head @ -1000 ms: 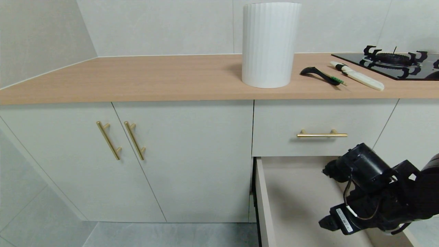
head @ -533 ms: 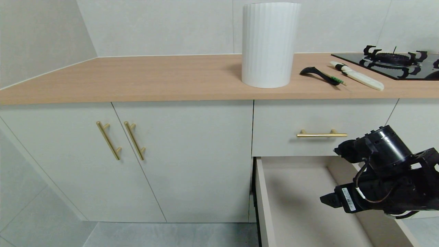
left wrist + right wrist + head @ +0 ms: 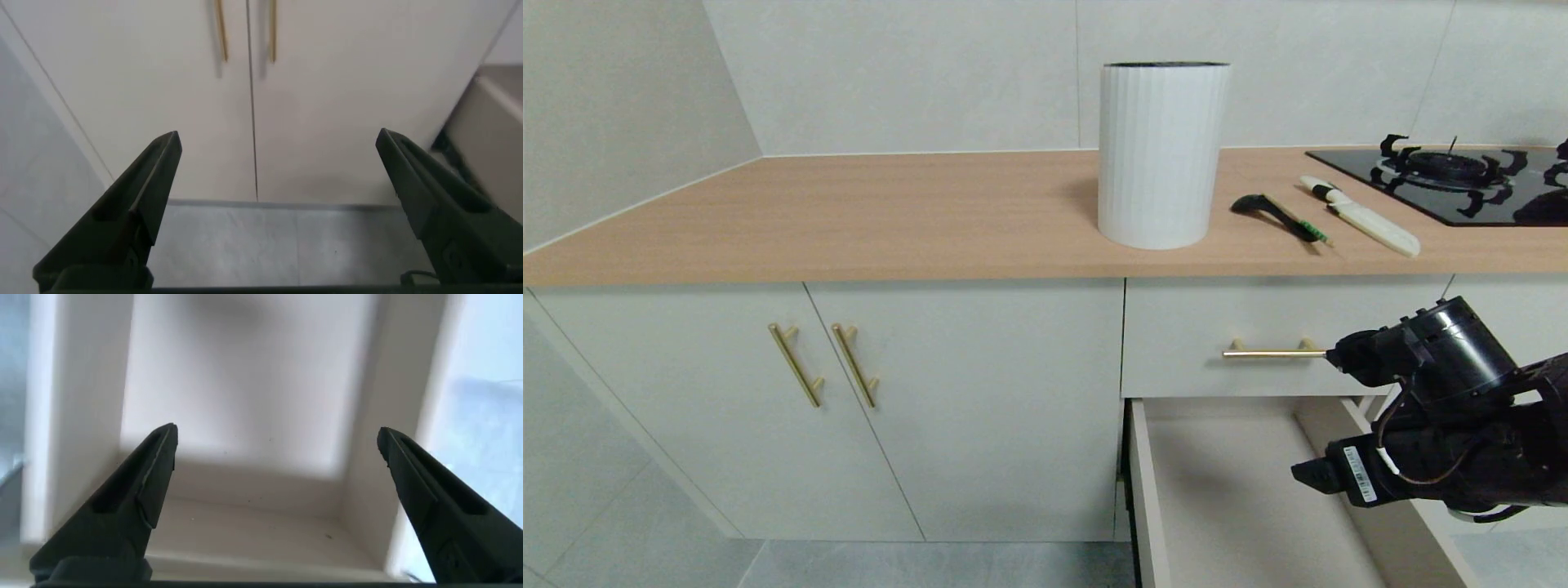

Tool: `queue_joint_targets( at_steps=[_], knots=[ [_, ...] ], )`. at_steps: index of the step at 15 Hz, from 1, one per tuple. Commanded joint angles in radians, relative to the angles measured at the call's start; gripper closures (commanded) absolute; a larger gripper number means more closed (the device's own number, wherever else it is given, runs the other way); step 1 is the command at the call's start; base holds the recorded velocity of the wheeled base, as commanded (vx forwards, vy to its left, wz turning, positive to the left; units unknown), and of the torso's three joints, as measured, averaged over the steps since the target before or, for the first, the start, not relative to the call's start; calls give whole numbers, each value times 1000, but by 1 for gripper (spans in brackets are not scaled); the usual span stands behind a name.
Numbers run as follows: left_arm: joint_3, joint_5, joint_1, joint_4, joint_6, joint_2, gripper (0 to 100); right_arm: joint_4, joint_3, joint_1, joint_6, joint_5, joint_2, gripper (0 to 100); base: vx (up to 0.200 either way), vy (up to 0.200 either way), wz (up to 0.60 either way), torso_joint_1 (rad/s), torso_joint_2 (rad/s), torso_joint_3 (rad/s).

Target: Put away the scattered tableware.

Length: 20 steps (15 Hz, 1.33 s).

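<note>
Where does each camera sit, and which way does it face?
Head view: on the robot's head, facing forward and down at countertop, cabinet doors and open drawer; right arm at lower right.
Left wrist view: on the left wrist, facing the cabinet doors and floor, past the open left gripper.
Right wrist view: on the right wrist, looking down into the drawer, past the open right gripper.
Shared: head and right wrist views both show the drawer.

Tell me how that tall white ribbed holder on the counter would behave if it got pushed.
The holder is taller than it is wide, so a push near its rim would probably tip it. A push low down would likely slide it, since it stands flat on the smooth counter. Its ribbed wall probably makes it less slippery to grip.
</note>
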Motion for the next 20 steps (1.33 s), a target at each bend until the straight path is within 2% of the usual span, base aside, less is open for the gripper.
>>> queue_joint_targets(
  at_steps=[1,12,18,20],
  knots=[
    [0,0,0,0,0,2,0,0,0,-1,0,-1,1,0,0,0,0,110,-525,-295],
    [0,0,0,0,0,0,0,0,1,-1,0,-1,6,0,0,0,0,179,-462,-285],
    [0,0,0,0,0,0,0,-37,-23,-1,-3,1,10,0,0,0,0,26,-57,-32],
    [0,0,0,0,0,0,0,-71,-129,-30,-11,30,12,0,0,0,0,0,0,0]
  ],
)
